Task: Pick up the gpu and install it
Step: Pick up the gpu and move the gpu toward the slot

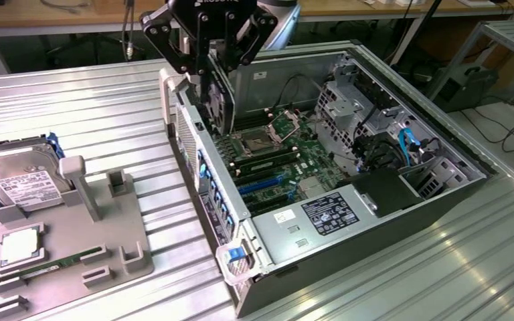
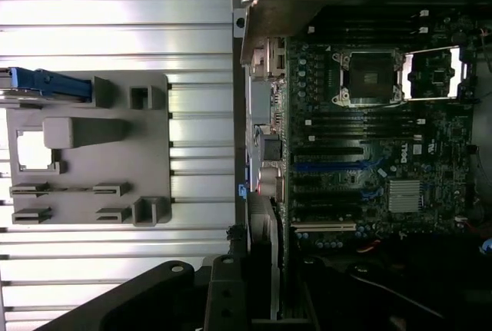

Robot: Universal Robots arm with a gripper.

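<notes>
Firmly pinched between narrowed gripper (image 1: 211, 63) jaws: gpu (image 1: 224, 100), hanging upright, edge down, near the rear edge of the open computer case (image 1: 373, 267), above the motherboard (image 1: 288, 150), likely for expansion-slot alignment.

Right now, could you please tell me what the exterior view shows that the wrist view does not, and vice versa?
Exterior: the hand gripping the gpu upright above the open case, the drive label, the desks behind. Wrist: the board seen straight on, with its silver finned heatsink. Both: the grey tray, the CPU socket, the blue slots.
</notes>
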